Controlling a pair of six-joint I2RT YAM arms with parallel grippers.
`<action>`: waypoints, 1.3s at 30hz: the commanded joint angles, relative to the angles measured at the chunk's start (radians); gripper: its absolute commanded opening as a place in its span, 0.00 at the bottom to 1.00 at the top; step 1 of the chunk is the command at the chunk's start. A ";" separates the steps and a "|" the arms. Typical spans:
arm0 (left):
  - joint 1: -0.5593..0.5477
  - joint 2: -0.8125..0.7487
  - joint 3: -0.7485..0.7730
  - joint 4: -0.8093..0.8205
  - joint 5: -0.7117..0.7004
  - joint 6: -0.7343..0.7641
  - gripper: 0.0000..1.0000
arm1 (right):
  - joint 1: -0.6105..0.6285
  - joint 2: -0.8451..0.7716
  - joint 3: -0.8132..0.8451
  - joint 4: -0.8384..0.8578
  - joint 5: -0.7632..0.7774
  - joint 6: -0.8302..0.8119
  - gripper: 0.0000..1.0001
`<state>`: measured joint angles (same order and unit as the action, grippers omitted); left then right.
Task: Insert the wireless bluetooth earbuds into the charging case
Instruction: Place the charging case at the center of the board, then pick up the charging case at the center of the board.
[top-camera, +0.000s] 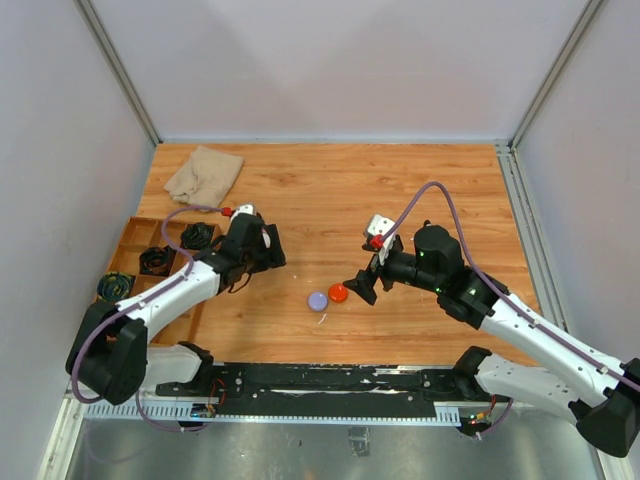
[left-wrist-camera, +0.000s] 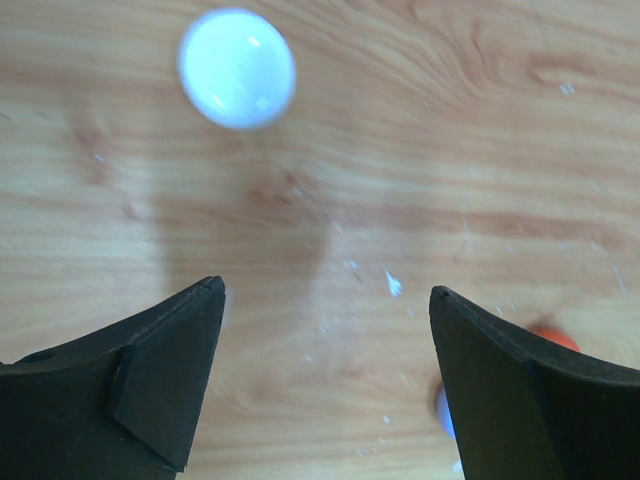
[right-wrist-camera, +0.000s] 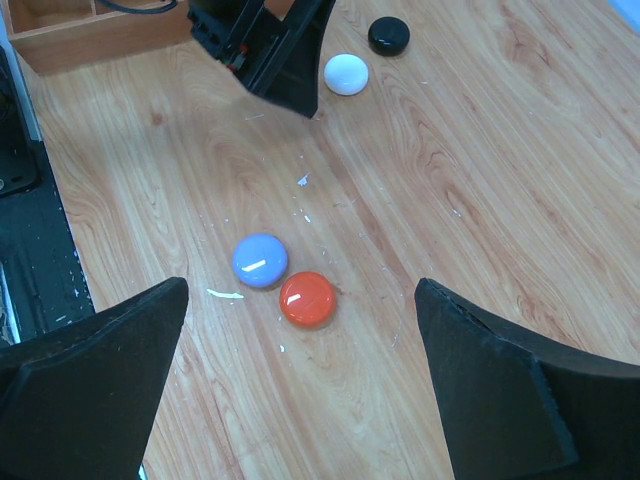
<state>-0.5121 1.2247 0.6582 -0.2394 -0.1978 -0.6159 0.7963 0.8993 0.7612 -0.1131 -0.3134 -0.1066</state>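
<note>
Wood-grain worktop (top-camera: 420, 190), seen from above: a lilac puck (top-camera: 317, 300) and a red puck (top-camera: 338, 293) lie side by side about midway along the near edge, a little in from it. The right pincer (top-camera: 362, 284) hangs just beside the red one. The left pincer (top-camera: 268, 250) hovers nearer the left edge, close to a wooden tray (top-camera: 135, 235). A beige cloth (top-camera: 204, 172) sits in the far left corner. No earbuds can be made out here.

From the left wrist, that pincer's black fingers (left-wrist-camera: 150, 380) stand wide apart with only bare wood between them, holding nothing. A white puck (left-wrist-camera: 237, 68) lies ahead. Slivers of red and blue peek from behind the finger at the picture's right, too hidden to name.

From the right wrist, its fingers (right-wrist-camera: 90, 390) are spread just as wide and are empty, with the lilac and red pucks on the wood between them. Farther off, the white puck and a black puck (right-wrist-camera: 388, 35) lie by the left pincer's tips. Pale flecks on the wood are too small to identify, so no stemmed bud is certain, nor which puck is the charging case.

Such buds would likely be feather-light, hard and glossy, apt to squirt from a pinch. A gentle squeeze across the stem near the head seems safest.
</note>
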 joint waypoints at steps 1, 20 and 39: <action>0.078 0.073 0.072 -0.025 -0.081 0.106 0.89 | -0.005 -0.018 -0.009 0.026 -0.009 0.015 0.98; 0.189 0.444 0.292 0.029 -0.056 0.193 0.86 | -0.006 -0.010 -0.010 0.035 -0.035 0.019 0.99; 0.191 0.550 0.322 0.046 0.011 0.220 0.62 | -0.006 -0.012 -0.009 0.035 -0.033 0.022 0.99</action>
<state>-0.3283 1.7542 0.9970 -0.2104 -0.2470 -0.4156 0.7963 0.8940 0.7582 -0.1081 -0.3397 -0.0998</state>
